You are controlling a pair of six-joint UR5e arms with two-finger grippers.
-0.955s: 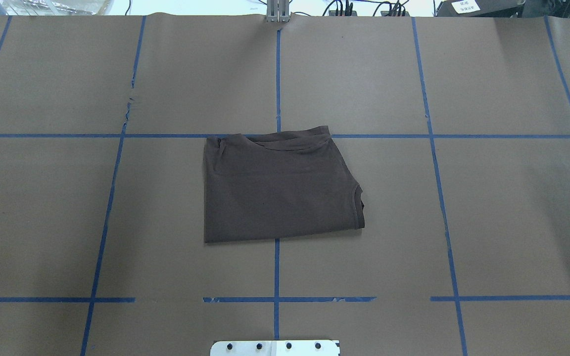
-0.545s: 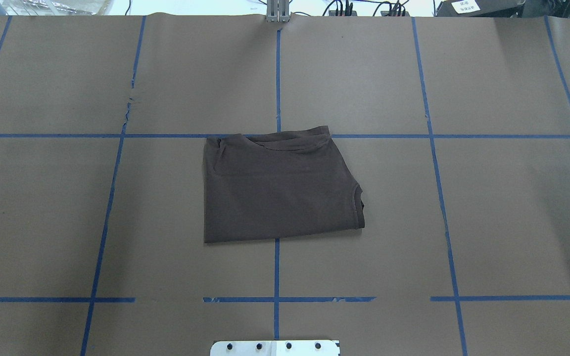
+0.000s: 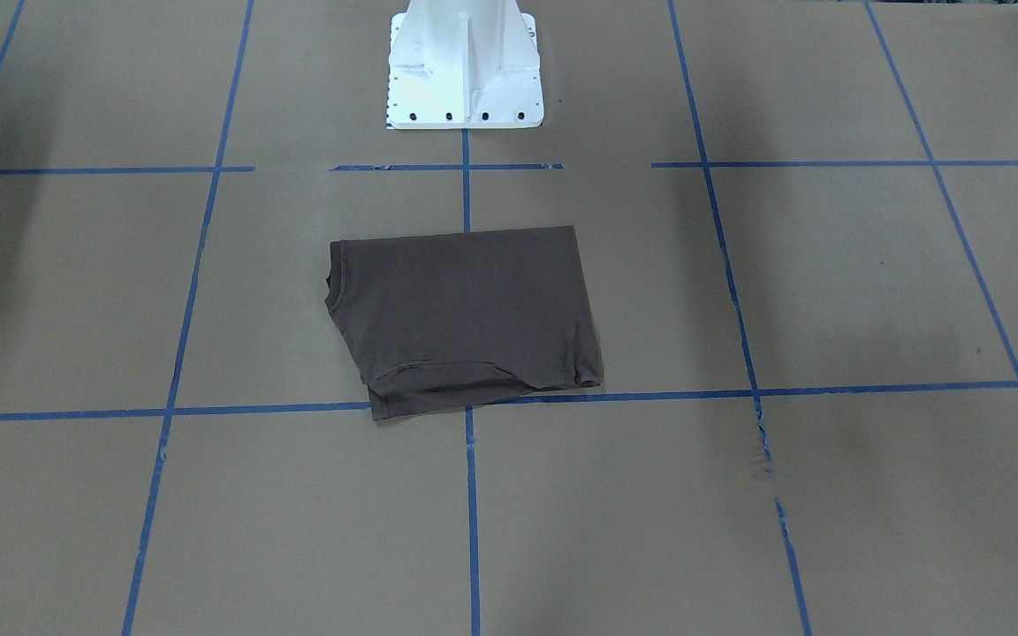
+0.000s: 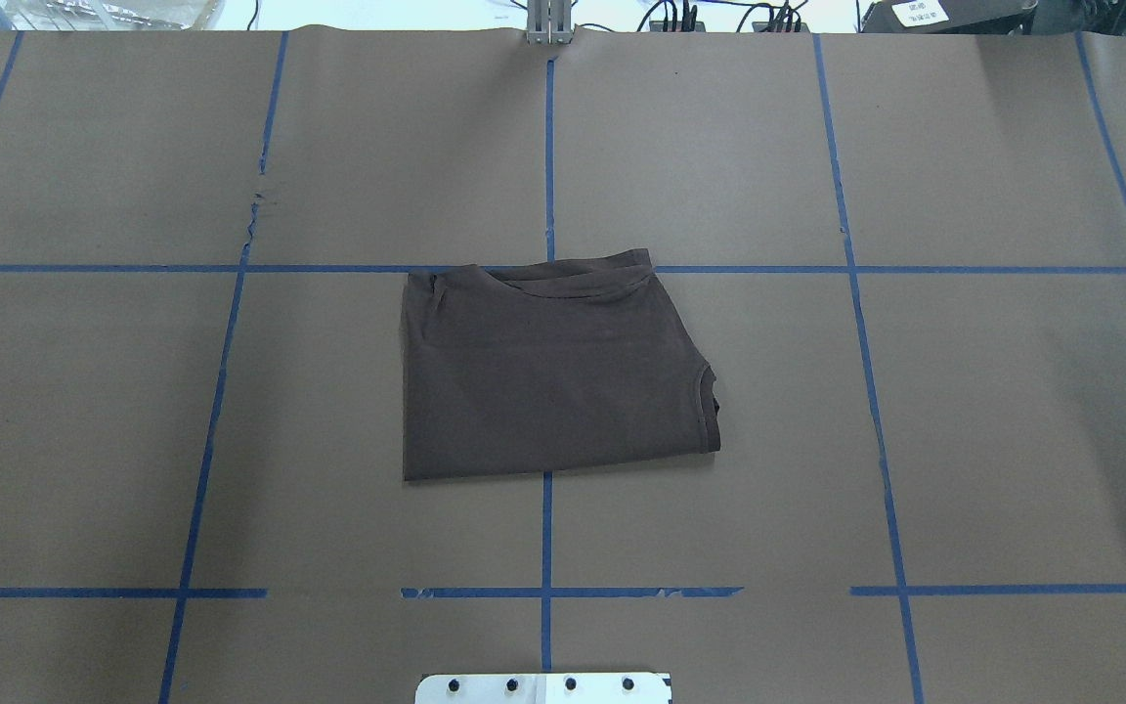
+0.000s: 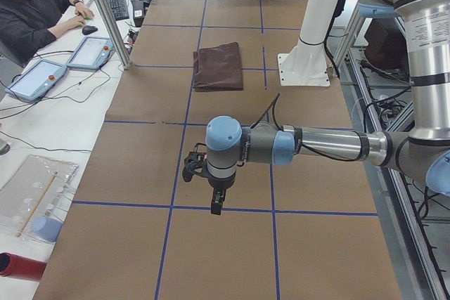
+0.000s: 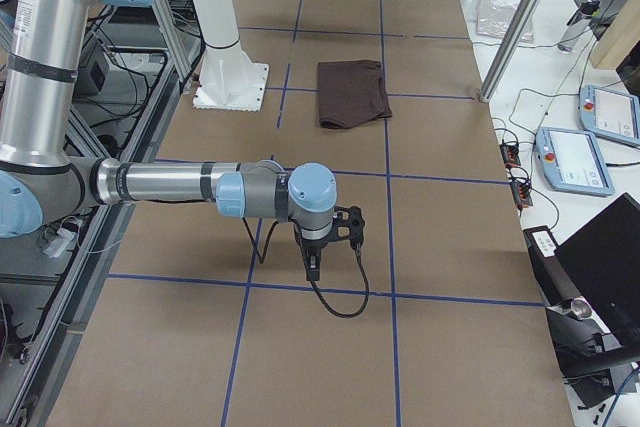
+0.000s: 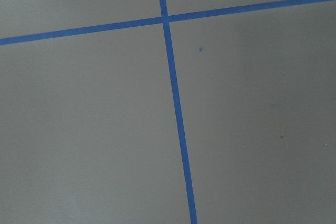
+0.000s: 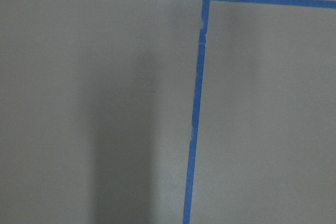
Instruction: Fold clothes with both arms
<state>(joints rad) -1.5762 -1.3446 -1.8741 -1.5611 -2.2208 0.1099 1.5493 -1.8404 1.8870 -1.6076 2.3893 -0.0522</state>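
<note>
The dark brown T-shirt [image 4: 548, 367] lies folded into a compact rectangle at the table's middle, its collar edge toward the far edge. It also shows in the front-facing view [image 3: 465, 314], the left side view [image 5: 219, 67] and the right side view [image 6: 352, 93]. My left gripper [image 5: 217, 207] hangs over bare table far toward the table's left end. My right gripper [image 6: 311, 269] hangs far toward the right end. Both are well away from the shirt and hold nothing; I cannot tell whether they are open or shut.
Brown paper with a blue tape grid [image 4: 548, 528] covers the table. The white base block [image 3: 465, 66] stands at the robot's edge. A seated operator [image 5: 31, 12], tablets [image 5: 35, 79] and a keyboard sit past the far edge. A small tear [image 4: 255, 210] marks the paper.
</note>
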